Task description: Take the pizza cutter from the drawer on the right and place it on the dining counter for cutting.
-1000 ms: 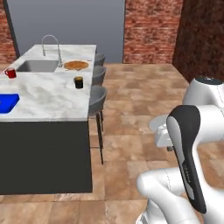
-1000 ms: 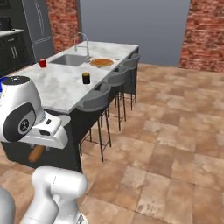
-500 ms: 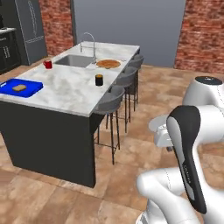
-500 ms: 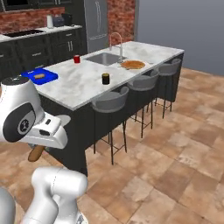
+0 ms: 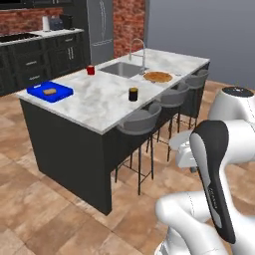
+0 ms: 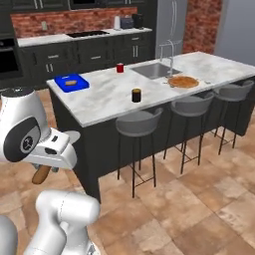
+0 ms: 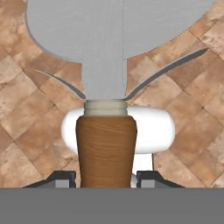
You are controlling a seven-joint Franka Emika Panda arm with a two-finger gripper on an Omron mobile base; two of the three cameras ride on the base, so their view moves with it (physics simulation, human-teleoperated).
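Observation:
In the hand view my gripper is shut on the pizza cutter. Its brown wooden handle sits between the two dark fingertips, and its grey wheel fills the top, over brown floor tiles. The right base view shows the brown handle of the pizza cutter sticking out under the hand, low beside the robot's body. The dining counter, a marble-topped island with a dark base, stands ahead and to the left; in the right base view the dining counter is ahead of the arm.
On the island are a blue tray, a red cup, a dark cup, a pizza and a sink with a tall faucet. Grey stools line its near side. Dark cabinets and a fridge stand behind.
The whole scene has shifted in both base views, so the base has moved and swung round the island's stool side. The arm keeps its pose with the pizza cutter in the gripper.

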